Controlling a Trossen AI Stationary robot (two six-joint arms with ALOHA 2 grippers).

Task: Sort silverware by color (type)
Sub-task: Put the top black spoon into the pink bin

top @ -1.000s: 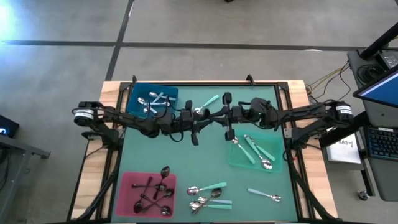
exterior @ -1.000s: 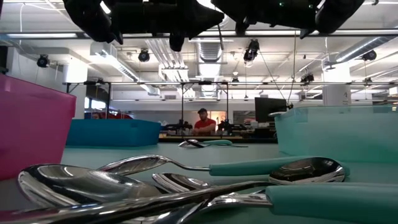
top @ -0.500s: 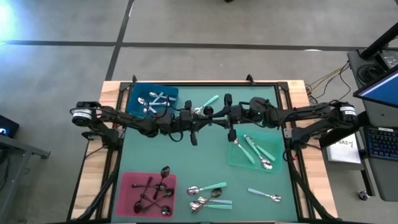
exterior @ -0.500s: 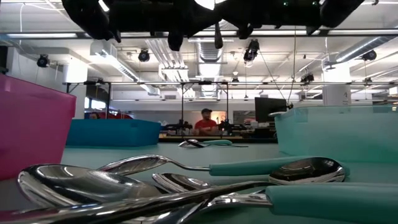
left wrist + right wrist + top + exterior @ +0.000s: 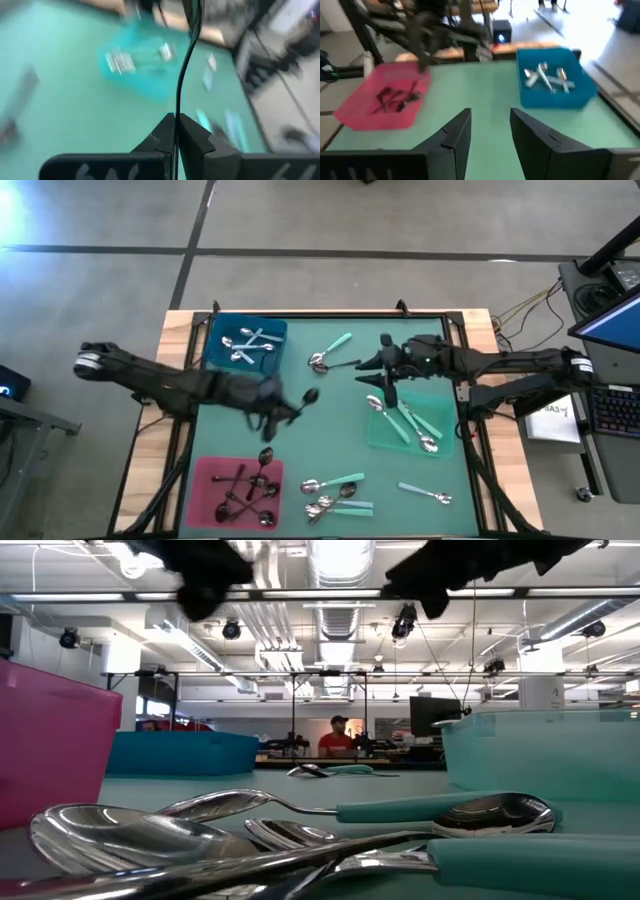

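Observation:
My left gripper (image 5: 279,415) hangs over the table's middle, a little toward the pink tray (image 5: 205,480). It is shut on a black-handled spoon (image 5: 303,400). My right gripper (image 5: 372,364) stands open and holds nothing, at the far edge of the green tray (image 5: 450,435). The pink tray holds black-handled spoons. The green tray holds mint-handled ones, and the blue tray (image 5: 218,332) holds pale-blue-handled ones. Several loose spoons (image 5: 335,495) lie near the front edge, and a mint one (image 5: 335,348) lies at the far middle. My left gripper pinches the spoon's thin black handle (image 5: 176,119) between its two fingers, which lie along it. The handle runs straight out ahead of the fingertips. The spoon's bowl (image 5: 310,395) points toward the table's right and far side. The spoon is lifted clear of the table.
A single pale-blue-handled spoon (image 5: 425,495) lies near the front right. The near pile of spoons (image 5: 300,840) fills the low view's foreground. Bare green mat (image 5: 330,435) lies between the trays. A person sits far behind the table in the room.
Both grippers met over the table's middle with the black-handled spoon between them. My left gripper has swung toward the near left, turning as it went, and the spoon has gone with it alone. My right gripper has drawn back toward the right edge.

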